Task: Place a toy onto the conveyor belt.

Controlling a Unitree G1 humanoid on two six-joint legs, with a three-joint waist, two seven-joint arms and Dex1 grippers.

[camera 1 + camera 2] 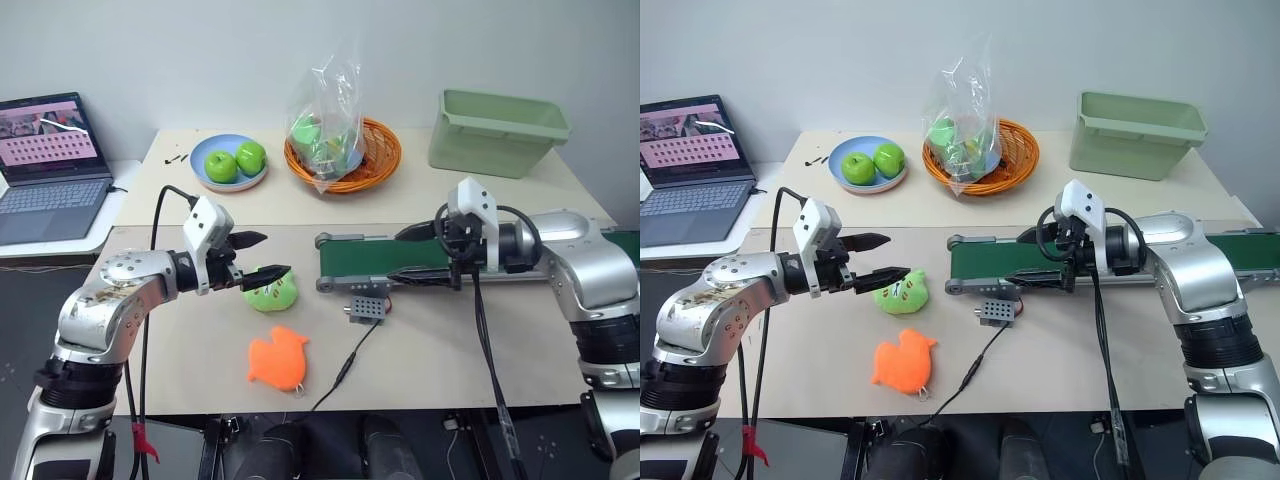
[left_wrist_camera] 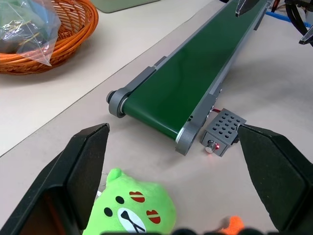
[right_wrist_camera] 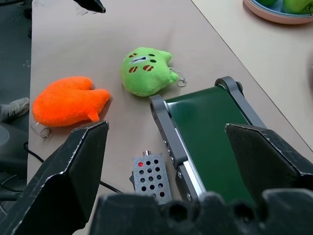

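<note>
- A round blue plate (image 1: 205, 181) at the far left of the beige table (image 1: 430, 350) holds two green apples (image 1: 234, 162), side by side and touching.
- Right of the plate, a woven orange basket (image 1: 377, 160) carries a clear plastic bag (image 1: 328, 105) standing upright, with green items inside that cannot be identified.
- At the far right sits a pale green rectangular plastic bin (image 1: 495, 130); what is in it cannot be told.
- The long dark-green conveyor belt (image 2: 193, 85) in its grey metal frame runs from the middle of the table to the right, with nothing lying on its visible stretch; a small grey perforated box (image 3: 150, 178) with a red light sits just beside its near-left end.
- The small flat bright-orange plush toy (image 1: 277, 358) lies on the table near the front edge, left of the belt and apart from it.
- A round lime-green plush with a face (image 3: 146, 72) lies just beyond the toy.
- The left gripper (image 1: 255, 257) hovers above the lime-green plush, jaws wide apart and empty.
- The right gripper (image 1: 412, 254) hangs over the belt, jaws apart, holding nothing.
- An open laptop (image 1: 45, 165) stands at the far left.
</note>
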